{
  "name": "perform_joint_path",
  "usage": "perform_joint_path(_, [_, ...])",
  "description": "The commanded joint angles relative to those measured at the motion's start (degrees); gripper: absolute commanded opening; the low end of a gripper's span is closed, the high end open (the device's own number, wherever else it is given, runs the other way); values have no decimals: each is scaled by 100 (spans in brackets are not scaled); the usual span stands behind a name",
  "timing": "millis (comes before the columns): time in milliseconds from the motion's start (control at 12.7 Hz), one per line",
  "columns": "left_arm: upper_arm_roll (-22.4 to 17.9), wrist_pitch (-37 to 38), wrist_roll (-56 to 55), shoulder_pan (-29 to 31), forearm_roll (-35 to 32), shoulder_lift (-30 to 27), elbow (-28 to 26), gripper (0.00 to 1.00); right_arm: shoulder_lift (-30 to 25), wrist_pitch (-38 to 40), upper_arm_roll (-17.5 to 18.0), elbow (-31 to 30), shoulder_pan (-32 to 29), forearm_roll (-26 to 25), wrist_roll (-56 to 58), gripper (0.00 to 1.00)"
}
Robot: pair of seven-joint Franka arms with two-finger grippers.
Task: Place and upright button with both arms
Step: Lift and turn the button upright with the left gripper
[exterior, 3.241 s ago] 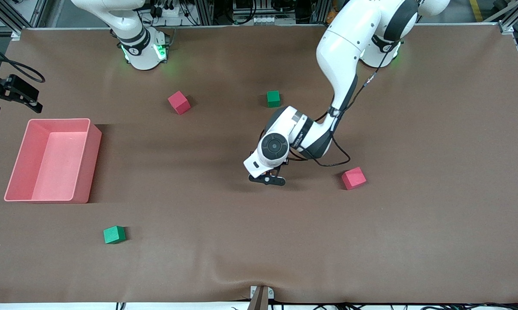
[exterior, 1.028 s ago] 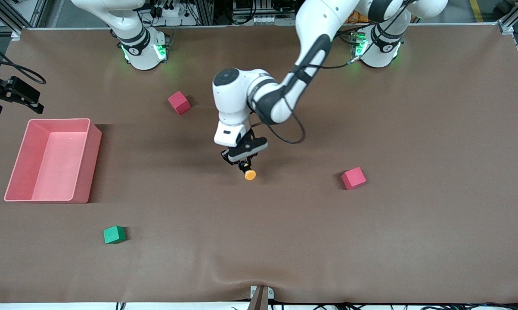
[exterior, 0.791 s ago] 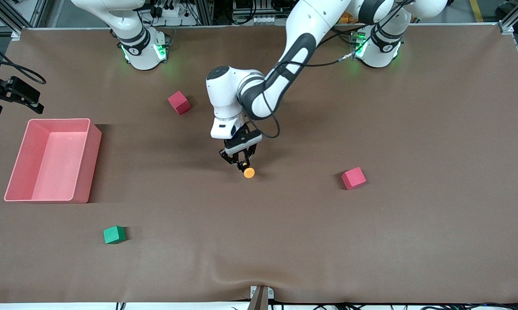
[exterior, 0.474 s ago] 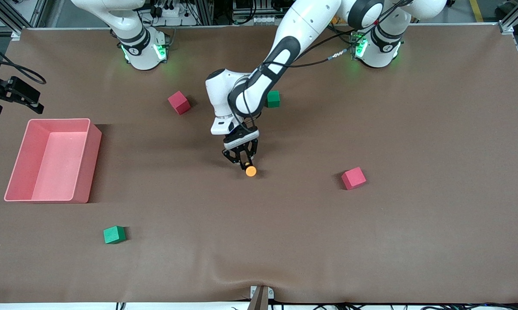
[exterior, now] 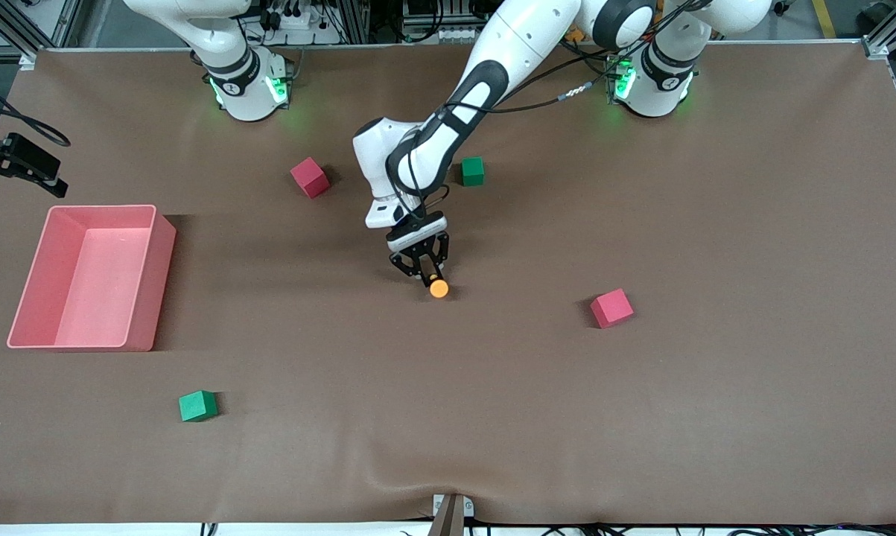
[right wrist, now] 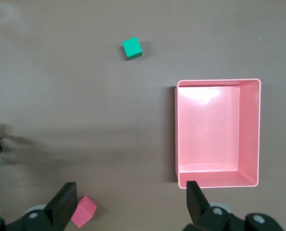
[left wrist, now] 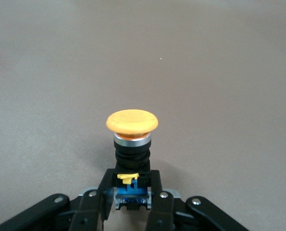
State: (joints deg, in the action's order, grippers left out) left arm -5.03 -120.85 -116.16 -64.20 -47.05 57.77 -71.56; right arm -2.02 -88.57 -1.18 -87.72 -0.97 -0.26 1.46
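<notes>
The button [exterior: 439, 288] has a round orange cap, a black body and a blue base. My left gripper [exterior: 427, 274] is shut on its base and holds it low over the middle of the table, tilted, with the cap pointing away from the fingers. In the left wrist view the button [left wrist: 132, 120] sticks straight out of the left gripper [left wrist: 132, 192], whose fingers [left wrist: 107, 188] clamp the blue base. I cannot tell whether the cap touches the table. My right gripper [right wrist: 130, 192] hangs high over the table, open and holding nothing.
A pink bin [exterior: 153, 298] stands toward the right arm's end. One pink cube [exterior: 310, 177] and one green cube [exterior: 473, 170] lie near the bases. Another pink cube [exterior: 611, 307] lies toward the left arm's end. A second green cube [exterior: 197, 406] lies nearer the front camera.
The left arm's wrist has swung round with the button still gripped, and the button has shifted slightly toward the bases. The arm has uncovered the green cube near the bases. The right arm barely moved.
</notes>
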Motion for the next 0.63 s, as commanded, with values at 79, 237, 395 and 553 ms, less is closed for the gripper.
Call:
perform_joint_path(79, [-51, 220, -407, -338, -85, 147, -25, 0, 44, 24, 92, 70, -141, 105, -31, 100])
perform_joint_path(237, [-50, 220, -547, -391, -68, 199, -42, 2, 44, 24, 92, 70, -141, 105, -31, 100])
perform_joint_path(395, [-42, 272, -644, -453, -50, 278, -34, 5, 44, 24, 92, 70, -141, 105, -31, 100])
perform_joint_path(553, [-33, 272, -671, -453, -50, 366, -34, 7, 44, 24, 92, 70, -141, 105, -31, 100])
